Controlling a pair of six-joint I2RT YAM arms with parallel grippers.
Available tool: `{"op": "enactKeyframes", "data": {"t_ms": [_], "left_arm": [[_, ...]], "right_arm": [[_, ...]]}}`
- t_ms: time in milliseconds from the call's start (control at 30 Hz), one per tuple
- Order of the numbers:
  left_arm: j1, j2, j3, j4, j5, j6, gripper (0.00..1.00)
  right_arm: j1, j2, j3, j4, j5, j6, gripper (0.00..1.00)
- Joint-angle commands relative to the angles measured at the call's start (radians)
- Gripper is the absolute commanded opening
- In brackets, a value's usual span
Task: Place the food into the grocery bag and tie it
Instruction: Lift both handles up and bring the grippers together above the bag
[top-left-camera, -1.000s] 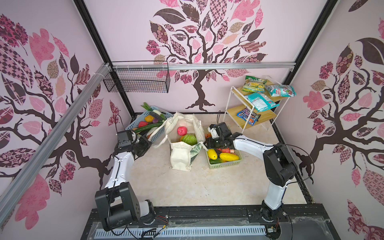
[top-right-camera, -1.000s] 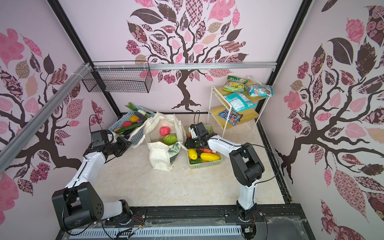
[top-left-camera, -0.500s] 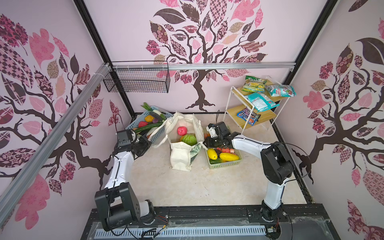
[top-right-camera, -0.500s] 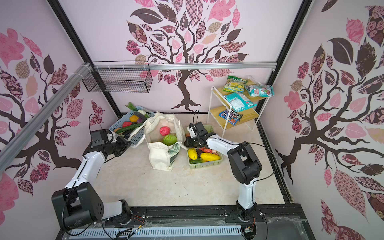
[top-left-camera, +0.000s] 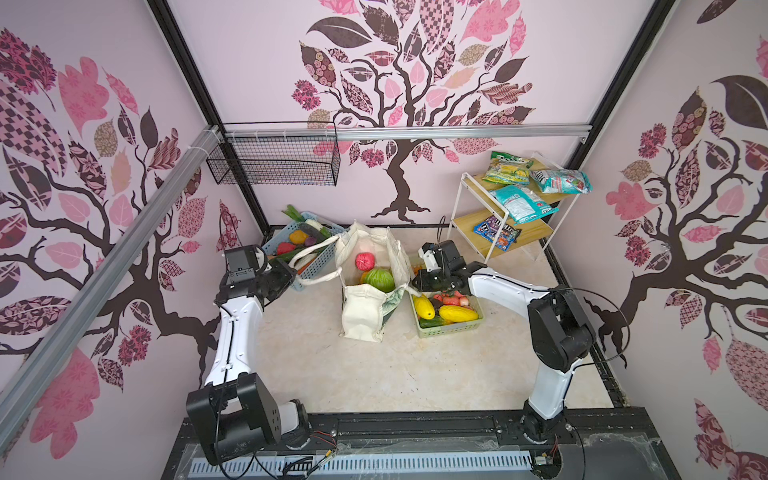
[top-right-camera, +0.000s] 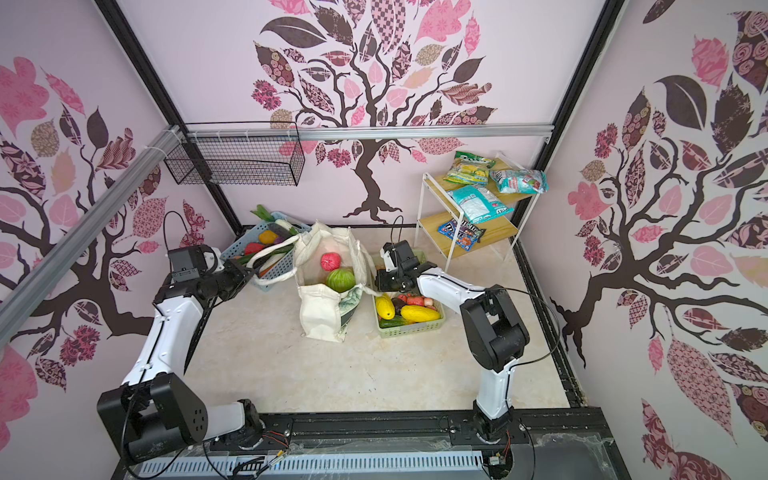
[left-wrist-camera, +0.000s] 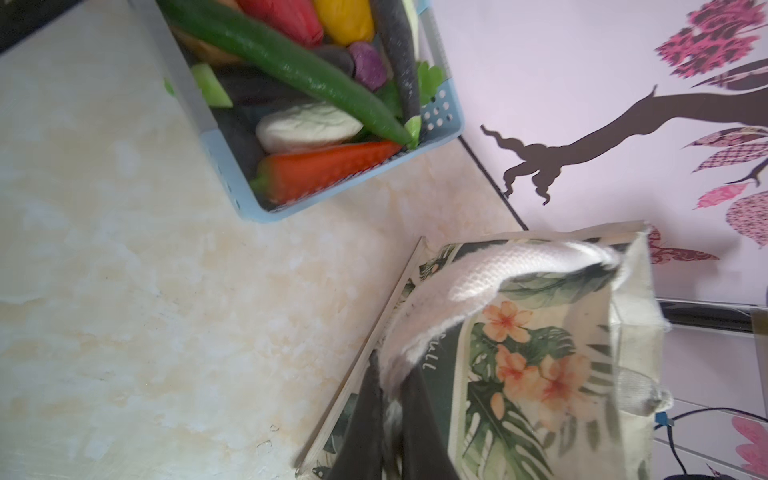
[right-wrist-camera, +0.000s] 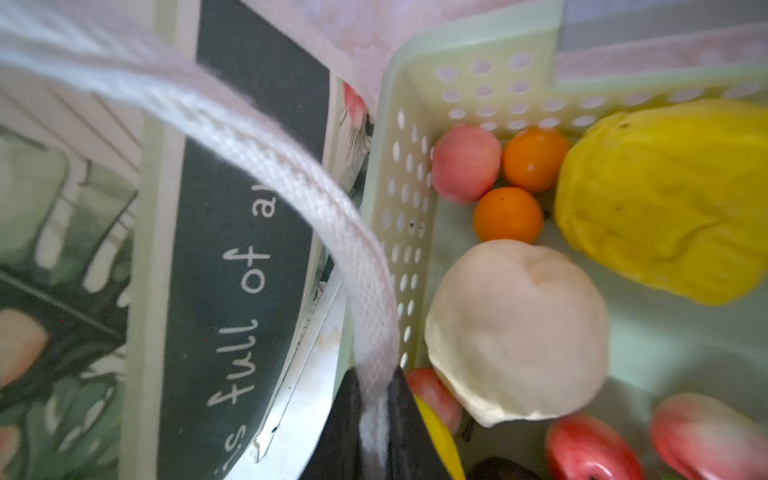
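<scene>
— While the grocery bag (top-left-camera: 361, 316) stands open mid-floor, what's in it?
— A green melon (top-left-camera: 379, 279) and red bumpy fruit (top-left-camera: 365, 262). The pale-green basket (top-left-camera: 451, 330) just beside it holds yellow fruits (top-left-camera: 457, 313); the blue basket (top-left-camera: 321, 266) behind holds a carrot (left-wrist-camera: 324, 168) and cucumber (left-wrist-camera: 291, 66).
— Arms?
— Both reach low: left gripper (left-wrist-camera: 390, 374) clamps the left loop handle (left-wrist-camera: 457, 282); right gripper (right-wrist-camera: 376, 382) is closing on the right loop handle (right-wrist-camera: 291, 178).

Grocery bag (right-wrist-camera: 62, 232), dk green band (right-wrist-camera: 216, 174): "full of a…".
</scene>
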Motion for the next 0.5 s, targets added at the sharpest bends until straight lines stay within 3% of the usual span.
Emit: {"op": "enactKeyframes", "data": {"t_ms": [0,300,467], "left_arm": [[-0.009,-0.036,0.101,-0.026,-0.019,0.021,0.0],[-0.122,-0.048,0.34,-0.13,-0.1,0.102,0.0],[-0.219,-0.037,0.434,-0.153,-0.107,0.137,0.0]], "right_arm": [[-0.01,-0.097,0.028,-0.016,0.059,-0.025,0.14],[-0.014,-0.19,0.169,-0.044,0.197,-0.038,0.13],[0.006,-0.223,0.25,0.0,0.13,-0.048,0.12]]}}
